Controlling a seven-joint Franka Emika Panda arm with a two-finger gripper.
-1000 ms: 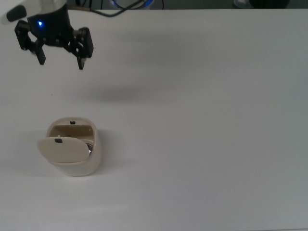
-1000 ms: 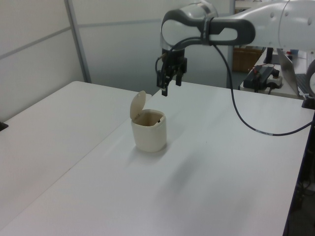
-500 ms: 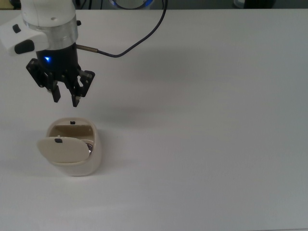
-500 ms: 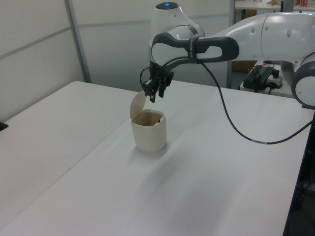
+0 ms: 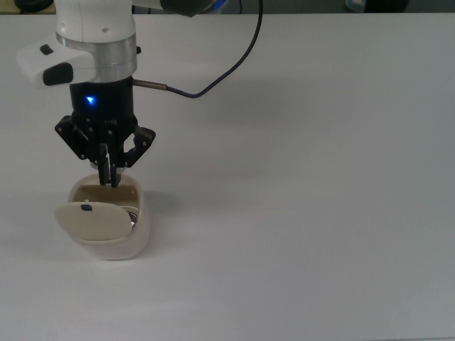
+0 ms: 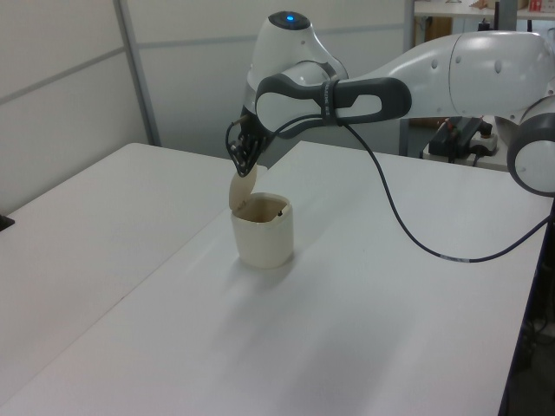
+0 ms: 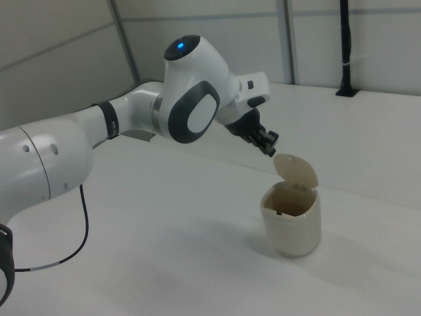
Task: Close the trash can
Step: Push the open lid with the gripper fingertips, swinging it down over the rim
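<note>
- Currently the tool [image 5: 111, 172] is seen with its fingers drawn nearly together, nothing held between them, hanging just above the top edge of the raised lid [image 7: 296, 170].
- Directly below the tool stands the trash can [image 6: 263, 229] on the white counter [image 5: 320, 177], its mouth uncovered and the lid hinged up nearly upright.
- A push delivered too low or sideways could slide or tip the light can instead of swinging the lid, judged from its small unanchored body.
- If the lid is pressed from the wrong face, it could be forced further open against its hinge.
- A glancing contact might let the tool slip off the lid's thin edge, so the lid would be left standing.
- Counted: one trash can, one lid, one tool, one trailing black cable [image 5: 227, 64].
</note>
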